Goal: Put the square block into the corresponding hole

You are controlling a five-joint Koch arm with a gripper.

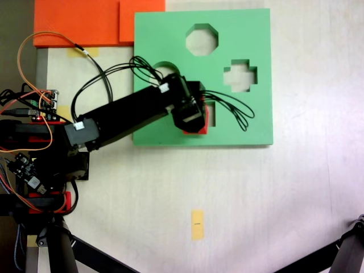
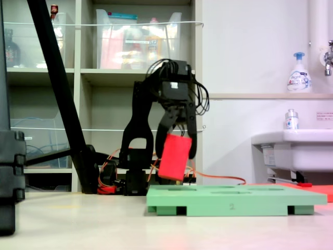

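The gripper (image 2: 177, 148) holds the block (image 2: 175, 157) between its jaws, clear above the board (image 2: 237, 200). In a fixed view from the side the block hangs tilted, its lower end swung toward 7 o'clock, with a gap between it and the board top. In a fixed view from above, the gripper (image 1: 193, 116) covers most of the block (image 1: 200, 128); a red edge shows at its 5 o'clock side. The hole (image 1: 210, 106) peeks out at the gripper's 2 o'clock edge, so the block seems roughly over it but shifted toward 7 o'clock.

The step in hand looks like alignment before the descent. To do it well, I would level the block first, since a tilted cube will likely catch a corner on the foam rim. Then nudge it toward 2 o'clock in the top view until its sides square with the cutout. Lower slowly and let go only once the block sits inside. The cross (image 1: 240, 75) and the octagon (image 1: 202, 40) lie farther off at 1 and 12 o'clock.
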